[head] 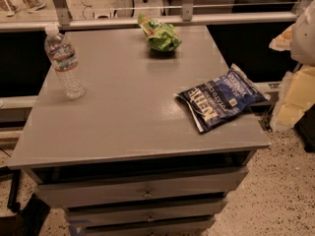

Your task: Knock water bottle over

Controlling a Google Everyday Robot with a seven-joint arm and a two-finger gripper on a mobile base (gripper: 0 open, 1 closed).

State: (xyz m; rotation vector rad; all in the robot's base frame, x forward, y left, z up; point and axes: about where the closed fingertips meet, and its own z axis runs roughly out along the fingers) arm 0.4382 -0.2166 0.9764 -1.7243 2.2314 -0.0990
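Grey desk [123,127] fills most of the view, flat top with three shallow drawers [147,193] stacked under its front edge. Off the desk's right edge, pale cream blocky forms. The lower one is probably the end effector [294,102], held beside the desk and above the floor, well apart from everything on the desk top. It is wide open, and nothing is seen held in it. On the desk's right side toward the front lies a dark blue snack bag [221,100], flat, with one corner reaching the desk's right edge. Water bottle [64,63] stands upright near the desk's left edge, toward the rear. It is clear ribbed plastic with a white cap and a label band around the upper body, touching nothing but the desk. Crumpled green bag [160,36] sits at the desk's rear, about centre.
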